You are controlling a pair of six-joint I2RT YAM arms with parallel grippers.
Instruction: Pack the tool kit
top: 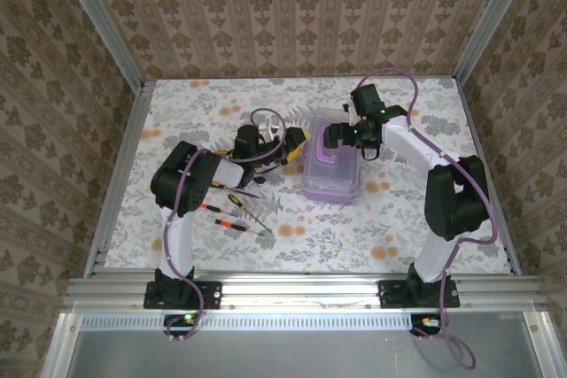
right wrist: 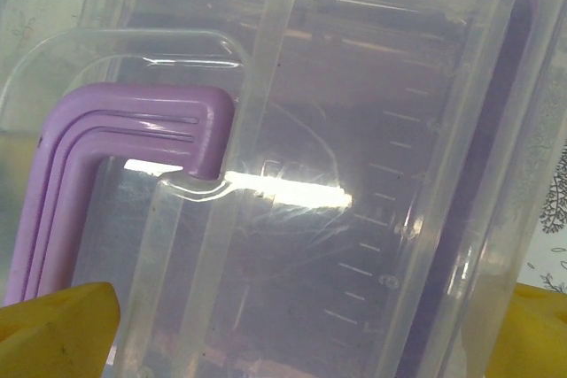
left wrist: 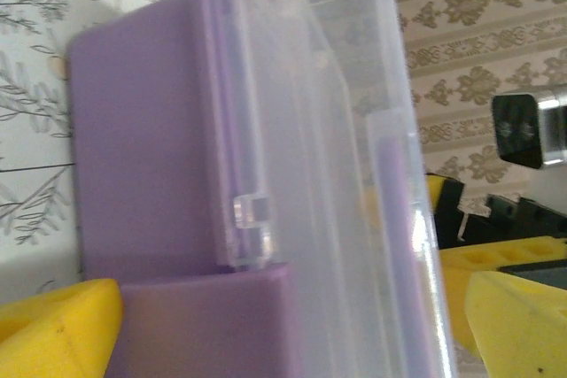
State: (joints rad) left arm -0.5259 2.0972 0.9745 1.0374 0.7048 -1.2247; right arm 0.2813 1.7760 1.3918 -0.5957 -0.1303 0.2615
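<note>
Spread wide, the left hand [top: 298, 144] sits low against the left side of the tool kit box [top: 330, 174]. In its wrist view one of its yellow fingers [left wrist: 53, 329] shows at the lower left, by a corner of the purple base; whether it touches there I cannot tell. The other finger shows at the lower right, apart from the edge of the clear lid [left wrist: 354, 112]. The side of the box lies between the two fingers, and they are not clamped on it. A small clear latch tab [left wrist: 252, 219] hangs from the lid's rim over the purple wall.

Above the far end of the box the right hand [top: 341, 139] hovers over the purple handle [right wrist: 115, 148]. Its fingers stand wide apart too, one at each lower corner of its wrist view, with the top of the lid spread beneath them. They grip nothing.

The box stands near the middle of the flower-patterned counter [top: 425, 219], between the two arms, its long side running away from the bases. The lid is down on the purple base and the handle lies flat on top. What is inside is too blurred through the plastic to tell.

Several screwdrivers [top: 232, 210] with black-and-orange handles lie on the counter left of the box, just beside the left arm and outside the box.
</note>
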